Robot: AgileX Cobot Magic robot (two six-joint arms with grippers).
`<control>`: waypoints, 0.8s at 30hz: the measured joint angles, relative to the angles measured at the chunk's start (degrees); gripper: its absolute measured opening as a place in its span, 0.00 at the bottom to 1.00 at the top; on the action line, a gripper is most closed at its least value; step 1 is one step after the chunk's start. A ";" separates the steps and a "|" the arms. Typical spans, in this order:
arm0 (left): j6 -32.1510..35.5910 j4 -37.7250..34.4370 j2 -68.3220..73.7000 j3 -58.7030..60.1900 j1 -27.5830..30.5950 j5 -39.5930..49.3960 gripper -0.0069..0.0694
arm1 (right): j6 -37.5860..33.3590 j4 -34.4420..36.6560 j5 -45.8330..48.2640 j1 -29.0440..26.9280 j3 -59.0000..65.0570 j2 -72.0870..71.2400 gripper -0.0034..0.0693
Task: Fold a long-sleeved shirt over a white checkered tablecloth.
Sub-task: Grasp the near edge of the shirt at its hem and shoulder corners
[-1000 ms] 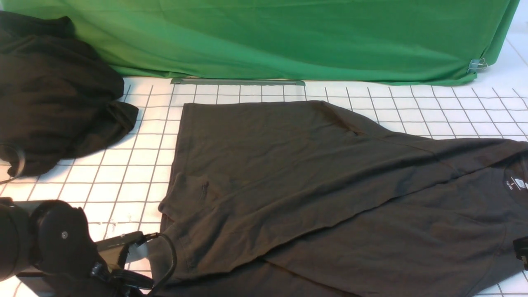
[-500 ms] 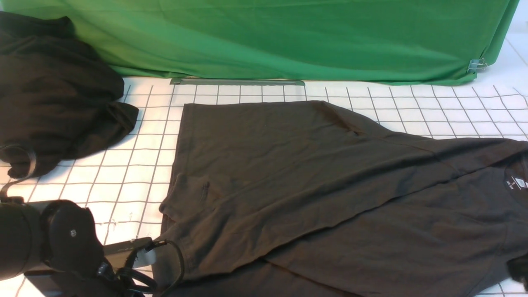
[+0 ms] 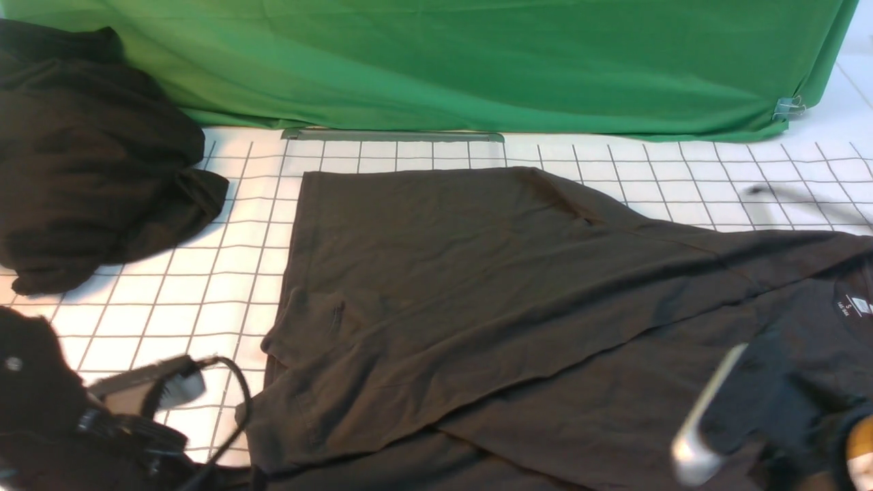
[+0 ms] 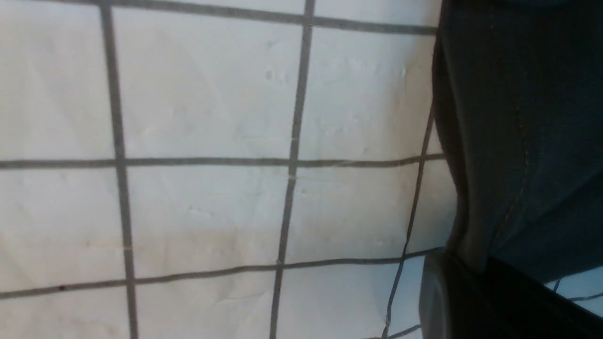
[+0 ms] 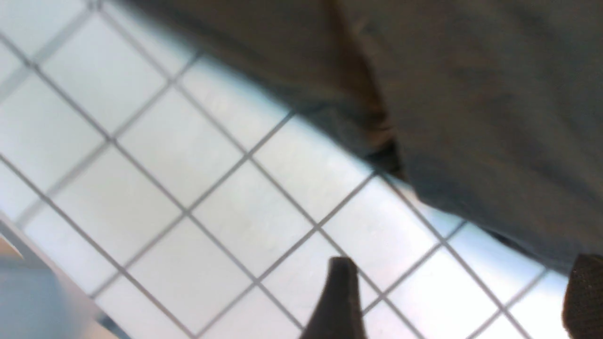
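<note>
The white neck label [image 3: 854, 307] inside the long-sleeved shirt [image 3: 477, 286] (small print) cannot be read.

Left arm [image 3: 31, 382]: black rounded housing, one pale screw [image 3: 12, 363], grey camera block [image 3: 140, 387], looped black cable [image 3: 240, 382]. Right arm [image 3: 743, 416]: black, silver edge, blurred.

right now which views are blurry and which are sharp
Front view: the right arm is a motion smear, the long-sleeved shirt and white checkered tablecloth are sharp. Left wrist view: crisp grid lines and hem stitching. Right wrist view: soft all over, shirt edge smeared.
</note>
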 joint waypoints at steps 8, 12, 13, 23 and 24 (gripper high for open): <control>1.37 -0.05 -0.73 0.00 1.57 0.99 0.11 | 6.04 -10.89 -4.39 6.68 -0.25 14.41 0.83; 2.17 -0.11 -0.73 0.00 1.66 0.98 0.11 | 6.90 -13.04 -4.98 6.85 -2.02 19.53 0.83; 2.30 -0.17 -0.73 0.00 1.66 0.98 0.11 | 7.30 -13.65 -5.29 6.85 -2.61 20.39 0.83; 5.50 -0.30 -0.73 0.00 1.66 0.89 0.11 | 9.29 -15.93 -5.61 6.96 -4.66 25.13 0.55; 5.62 -0.35 -0.73 0.00 1.66 0.89 0.11 | 9.29 -16.04 -5.48 6.96 -4.71 25.27 0.45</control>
